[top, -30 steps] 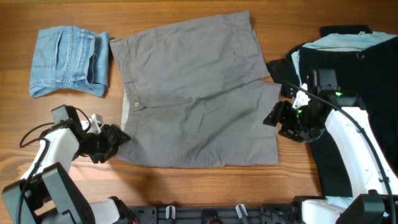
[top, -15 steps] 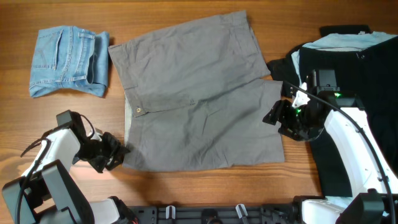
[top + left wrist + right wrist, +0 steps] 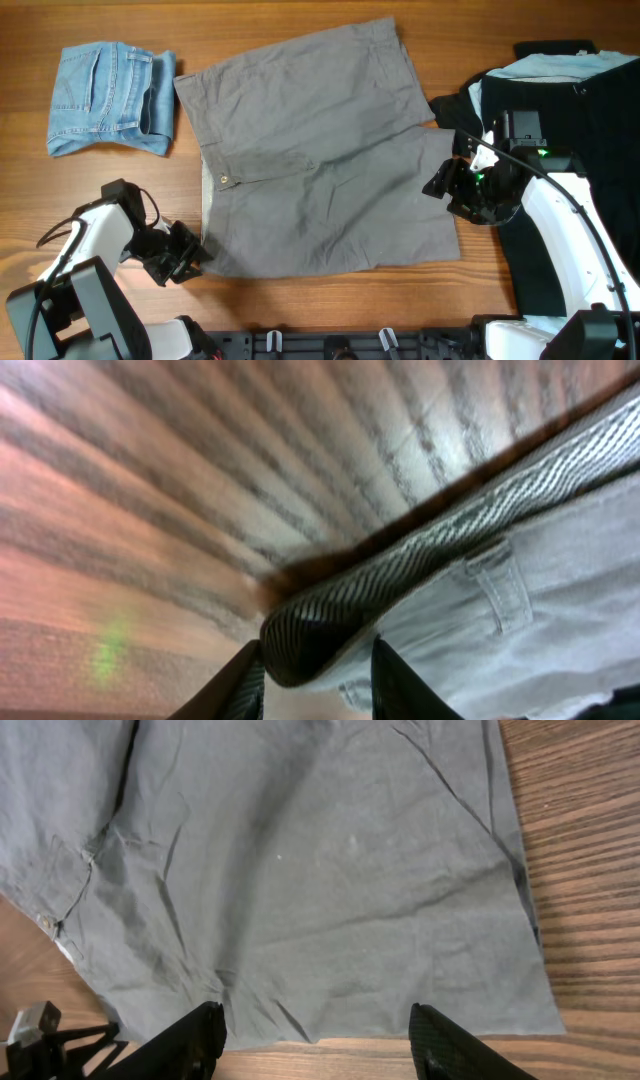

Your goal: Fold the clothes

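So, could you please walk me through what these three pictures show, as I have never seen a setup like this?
The machine is a pair of robot arms, a left arm and a right arm, at a wooden table. Each ends in a two-finger gripper. One picture looks down from above. The other two come from small cameras on the wrists, so each shows its own fingers. Grey shorts lie spread flat in the middle, with folded denim shorts at the left and dark and pale-blue clothes at the right. The left gripper is closing around a waistband corner of the grey shorts. The right gripper is open over the opposite edge, holding nothing.
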`<state>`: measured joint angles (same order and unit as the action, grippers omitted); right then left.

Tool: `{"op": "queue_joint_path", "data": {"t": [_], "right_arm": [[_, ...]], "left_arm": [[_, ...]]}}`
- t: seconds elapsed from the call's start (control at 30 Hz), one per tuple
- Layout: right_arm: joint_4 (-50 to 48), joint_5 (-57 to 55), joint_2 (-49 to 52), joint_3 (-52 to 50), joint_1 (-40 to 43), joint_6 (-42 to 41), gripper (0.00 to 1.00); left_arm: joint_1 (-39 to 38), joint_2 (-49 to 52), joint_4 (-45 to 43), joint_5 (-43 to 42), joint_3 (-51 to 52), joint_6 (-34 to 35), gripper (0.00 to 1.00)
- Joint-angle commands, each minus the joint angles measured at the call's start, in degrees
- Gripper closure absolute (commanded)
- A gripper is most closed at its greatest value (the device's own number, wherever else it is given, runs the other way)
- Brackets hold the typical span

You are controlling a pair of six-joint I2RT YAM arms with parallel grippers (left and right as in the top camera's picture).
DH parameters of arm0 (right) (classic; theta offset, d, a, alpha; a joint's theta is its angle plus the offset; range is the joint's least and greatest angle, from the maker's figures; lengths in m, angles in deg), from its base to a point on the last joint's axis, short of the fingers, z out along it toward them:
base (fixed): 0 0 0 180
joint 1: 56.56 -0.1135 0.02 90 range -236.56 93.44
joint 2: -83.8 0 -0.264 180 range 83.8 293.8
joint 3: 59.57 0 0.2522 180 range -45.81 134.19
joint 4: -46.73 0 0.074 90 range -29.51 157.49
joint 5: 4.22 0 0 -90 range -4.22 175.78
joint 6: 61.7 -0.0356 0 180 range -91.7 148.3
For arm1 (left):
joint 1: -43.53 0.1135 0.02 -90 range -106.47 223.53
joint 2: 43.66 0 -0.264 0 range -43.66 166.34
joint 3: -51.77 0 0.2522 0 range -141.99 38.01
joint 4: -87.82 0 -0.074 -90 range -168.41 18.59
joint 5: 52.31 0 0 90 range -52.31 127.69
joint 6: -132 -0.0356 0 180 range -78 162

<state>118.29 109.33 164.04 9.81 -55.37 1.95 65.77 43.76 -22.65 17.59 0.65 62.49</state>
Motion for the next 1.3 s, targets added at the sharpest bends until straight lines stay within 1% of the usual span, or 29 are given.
{"op": "queue_joint_path", "data": {"t": [0.0,0.03,0.07,0.1,0.13,0.17,0.33,0.37,0.43,0.47,0.53,0.57,0.6,0.63,0.77,0.8,0.83,0.87,0.97,1.03,1.07,1.17,1.23,1.27], "right_arm": [[0.11,-1.03,0.28,-0.28,-0.24,-1.31,0.36],[0.17,-1.60,0.28,-0.61,-0.24,-2.45,0.35],[0.28,-2.01,0.31,-1.25,-0.24,-3.98,0.32],[0.13,-3.04,0.33,-1.81,-0.24,-5.64,0.29],[0.13,-4.11,0.33,-2.16,-0.24,-6.78,0.27],[0.13,-4.72,0.33,-2.60,-0.17,-7.32,0.27],[0.79,-5.75,0.33,-7.93,3.26,-12.04,0.22],[0.76,-5.60,0.33,-10.71,4.11,-14.40,0.26],[-1.64,-6.45,0.35,-14.60,4.57,-15.45,0.30],[-2.34,-8.31,0.44,-16.24,4.57,-17.90,0.29],[-5.33,-9.66,0.44,-19.45,4.57,-20.24,0.30],[-7.69,-9.66,0.44,-20.96,4.57,-20.81,0.37],[-9.07,-9.62,0.44,-22.36,4.57,-22.14,0.41],[-9.66,-9.07,0.44,-23.08,4.57,-23.17,0.42],[-11.69,-10.73,0.44,-23.19,4.55,-22.01,0.43],[-11.74,-10.88,0.44,-23.19,4.48,-21.11,0.65],[-11.80,-10.91,0.44,-23.17,4.50,-20.04,0.91],[-11.93,-10.93,0.42,-22.86,4.50,-18.47,0.96],[-5.79,-10.95,-0.85,-15.65,4.50,-11.72,0.96],[4.39,-11.63,-5.05,-3.30,4.44,-5.81,0.96],[7.34,-11.63,-7.26,1.53,4.44,-4.13,0.96],[14.51,-12.50,-11.32,13.97,4.44,-3.63,0.96],[17.92,-12.68,-12.68,20.33,4.44,-3.61,0.96],[18.36,-12.63,-12.90,21.86,4.44,-3.54,0.96]], "left_arm": [[-1.27,-0.39,-2.03,1.75,-0.13,2.12,0.67],[-1.51,-0.39,-2.40,1.73,0.24,2.54,0.71],[-1.68,-0.39,-2.60,1.68,0.55,2.54,0.75],[-1.68,-0.39,-2.34,1.53,0.63,2.51,0.76],[-1.68,-0.39,-2.29,1.53,0.61,2.51,0.89],[-1.68,-0.39,-2.19,1.51,0.61,2.54,0.96],[-0.24,-0.42,-1.16,-1.11,-2.95,2.51,0.96],[-0.22,-0.42,-0.68,-1.11,-4.31,2.49,0.96],[-0.26,-0.42,-0.66,-2.21,-4.68,2.47,0.96],[-0.26,-0.42,-0.66,-2.34,-4.68,2.47,0.96],[-0.26,-0.42,-0.66,-2.36,-4.68,2.45,0.96],[-0.26,-0.42,-0.66,-2.38,-4.68,2.45,0.96],[-0.26,-0.42,-0.70,-2.36,-4.68,2.27,0.96],[-0.26,-0.42,-0.83,-2.38,-4.68,2.27,0.96],[-0.26,-0.42,-0.87,-2.36,-4.68,2.27,0.96],[-0.26,-0.42,-0.87,-2.36,-4.68,2.27,0.96],[-0.26,-0.42,-0.90,-2.38,-4.68,2.27,0.96],[-0.26,-0.44,-0.87,-2.38,-4.68,2.27,0.96],[-0.20,-2.75,0.72,-4.11,-4.94,2.29,0.96],[0.13,-8.50,3.67,-4.11,-7.15,2.51,0.96],[0.79,-11.96,5.46,-4.09,-8.83,2.54,0.96],[3.21,-21.05,10.62,-2.58,-13.81,3.26,0.96],[4.74,-26.82,15.08,1.09,-17.66,4.04,0.96],[5.22,-28.94,17.35,2.97,-19.26,4.09,0.96]]}}
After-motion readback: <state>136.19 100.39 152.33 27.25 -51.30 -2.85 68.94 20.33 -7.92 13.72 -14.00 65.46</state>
